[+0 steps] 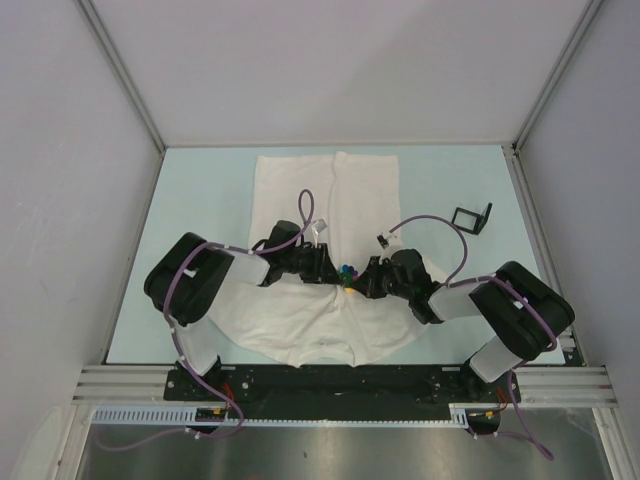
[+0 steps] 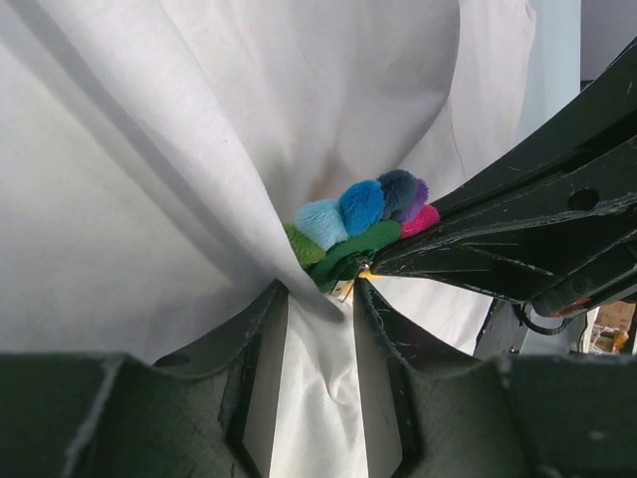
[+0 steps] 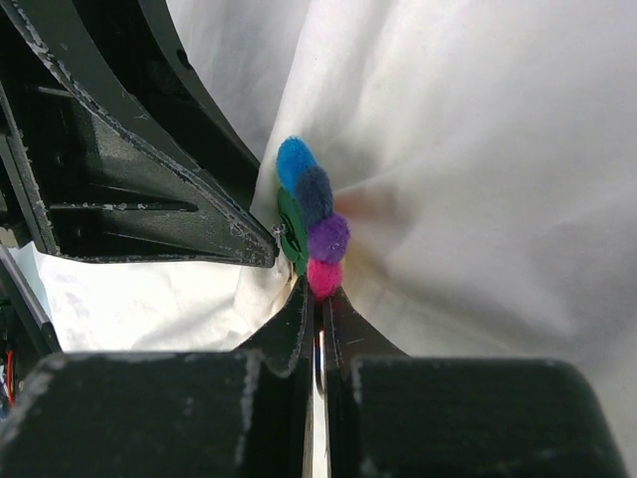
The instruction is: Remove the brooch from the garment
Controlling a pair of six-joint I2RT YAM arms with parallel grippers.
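The white garment [image 1: 330, 190] lies spread on the table, and its cloth [image 2: 149, 149] rises in a tent toward the brooch. The brooch [image 1: 347, 272] is a small cluster of coloured pom-pom petals [image 2: 363, 214] at the shirt's middle, between both grippers. My left gripper [image 2: 320, 294] sits just under it, its jaws part open over a fold of the white cloth that fills the gap. My right gripper [image 3: 320, 294] is shut, its tips pinching the brooch [image 3: 314, 214] at its pink petal. The right fingers [image 2: 478, 239] reach in from the right in the left wrist view.
A small black frame-like object [image 1: 472, 217] stands on the pale table [image 1: 200, 200] to the right of the shirt. Grey walls close in the back and both sides. Purple cables loop over both arms.
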